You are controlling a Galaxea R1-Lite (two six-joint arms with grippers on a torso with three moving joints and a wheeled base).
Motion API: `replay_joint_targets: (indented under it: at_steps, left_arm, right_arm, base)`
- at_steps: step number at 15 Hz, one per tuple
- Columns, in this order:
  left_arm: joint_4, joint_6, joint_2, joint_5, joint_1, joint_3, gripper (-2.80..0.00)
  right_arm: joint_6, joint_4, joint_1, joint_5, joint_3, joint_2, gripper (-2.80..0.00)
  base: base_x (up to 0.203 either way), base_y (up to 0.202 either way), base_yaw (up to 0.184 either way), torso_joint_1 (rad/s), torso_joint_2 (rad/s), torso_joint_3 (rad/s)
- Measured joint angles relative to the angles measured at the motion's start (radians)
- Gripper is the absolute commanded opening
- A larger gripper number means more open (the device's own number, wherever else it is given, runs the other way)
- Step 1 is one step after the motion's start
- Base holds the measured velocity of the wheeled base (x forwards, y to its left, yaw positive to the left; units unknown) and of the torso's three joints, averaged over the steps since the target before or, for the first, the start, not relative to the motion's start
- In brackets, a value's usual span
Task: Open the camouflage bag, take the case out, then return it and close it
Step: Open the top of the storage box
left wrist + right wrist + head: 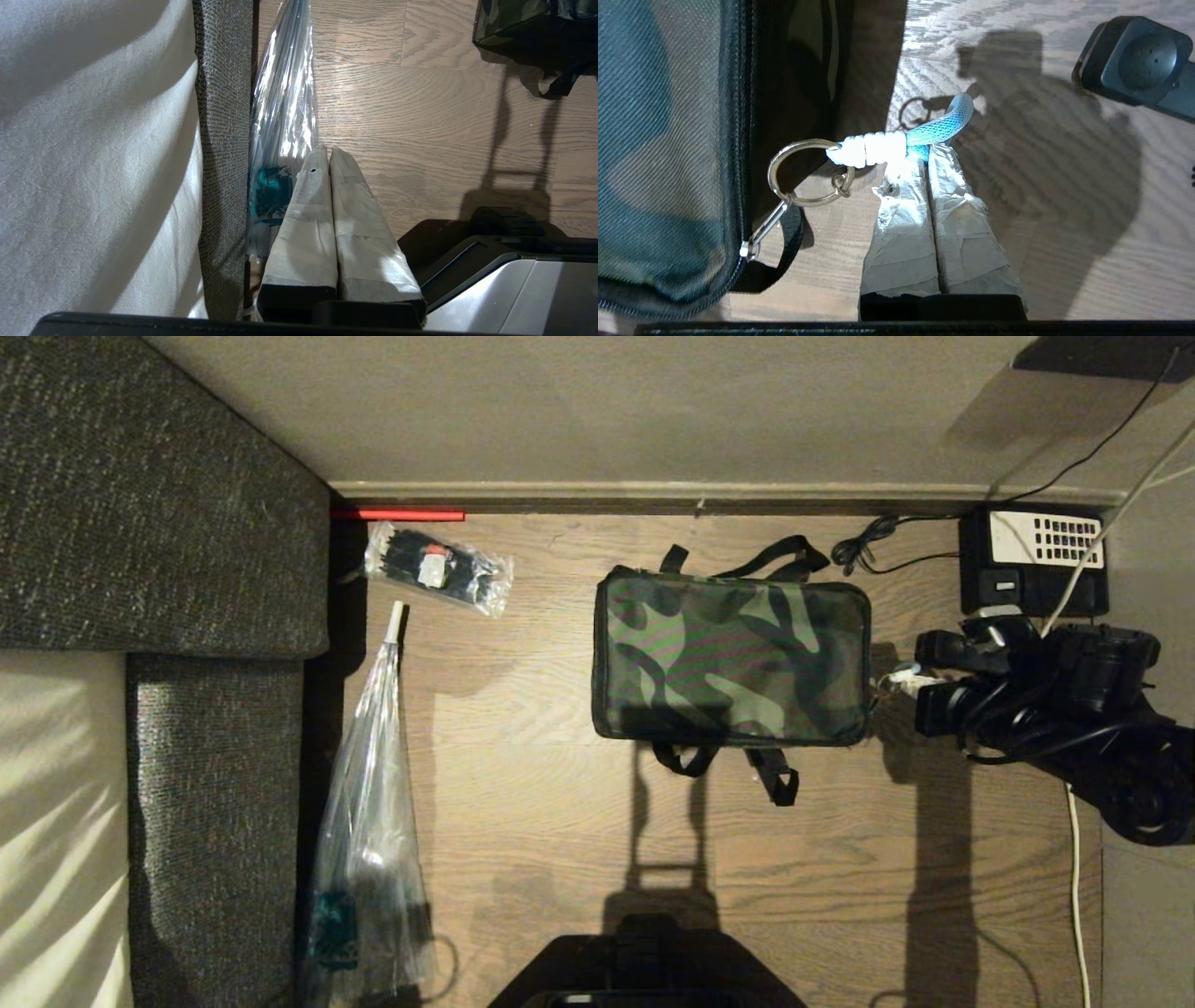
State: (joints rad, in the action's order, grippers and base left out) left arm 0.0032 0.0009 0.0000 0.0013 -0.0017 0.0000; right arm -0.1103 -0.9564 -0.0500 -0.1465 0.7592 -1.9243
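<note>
At the camouflage bag's (733, 658) three-o'clock end: opening step in hand.
Right gripper (920, 151) clamped on the zipper cord (896, 142); next, draw it along the zip. Left gripper (325, 154) closed, parked.

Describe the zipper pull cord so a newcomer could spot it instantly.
Start at the camouflage bag lying on the wood floor, and go to its end nearest the black desk phone. There a metal key ring hangs from the zipper, and the zipper pull cord is tied to it, pinched by the right gripper. It's the only white-and-blue braided piece; the bag's straps are black.
</note>
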Motion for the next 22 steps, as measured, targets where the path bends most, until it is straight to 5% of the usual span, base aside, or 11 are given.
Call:
replay_joint_targets:
  at_steps: [22]
  left_arm:
    - [0.000,0.000,0.000,0.000,0.000,0.000,-2.80]
  right_arm:
    - [0.079,0.000,0.001,0.001,0.140,-0.034,-2.80]
  base:
    - [0.000,0.000,0.000,0.000,0.00,0.000]
